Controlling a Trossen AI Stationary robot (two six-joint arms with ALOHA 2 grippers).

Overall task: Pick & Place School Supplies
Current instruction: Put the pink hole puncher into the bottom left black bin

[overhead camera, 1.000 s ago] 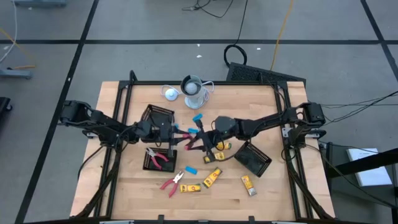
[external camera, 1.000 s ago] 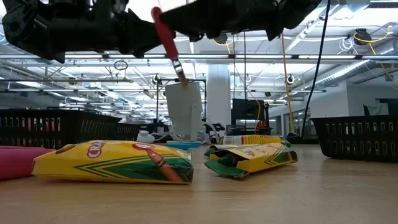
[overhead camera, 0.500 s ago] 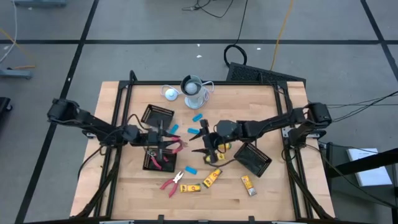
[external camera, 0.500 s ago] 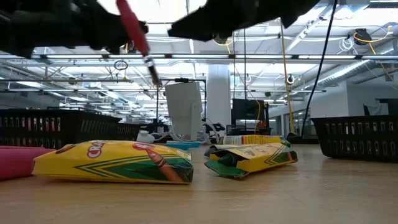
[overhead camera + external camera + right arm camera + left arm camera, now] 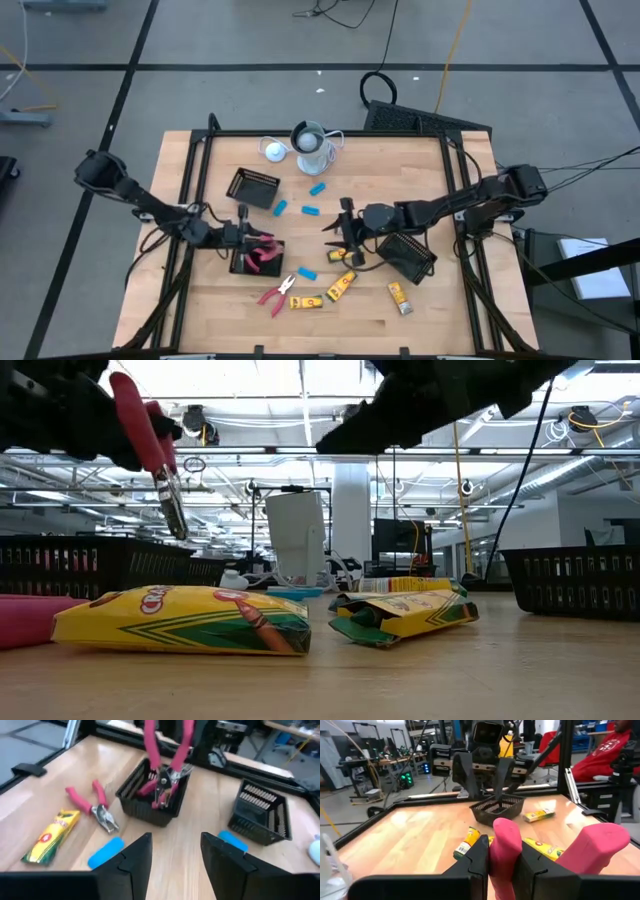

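- My left gripper (image 5: 243, 238) was clenched on one red handle of a pair of red-handled pliers (image 5: 262, 250), with the second handle splayed free beside my fingers (image 5: 479, 857), as the left wrist view showed.
- The held pliers hung nose-down, long axis close to upright, directly over the black mesh basket (image 5: 236, 263) at the left of the tabletop (image 5: 440, 300); the right wrist view showed the metal nose at or just inside the basket's rim, above what looked like another red tool already lying inside.
- The coming move, as I judged it, turned on this vertical line-up: the basket lay straight below the tool, so a release would drop it in, provided the tilted handles cleared the near wall.
- My right gripper (image 5: 344, 232) hovered near the table's middle with its fingers (image 5: 132, 857) parted and empty, pointed toward the left basket.
- A second pair of pliers (image 5: 277, 293) lay flat on the tabletop in front of that basket, nearer to my left arm; a light-blue block (image 5: 306, 272) and the yellow crayon boxes (image 5: 342, 287) lay nearer my right gripper.
- A second mesh basket (image 5: 406, 256) sat tilted at the right.
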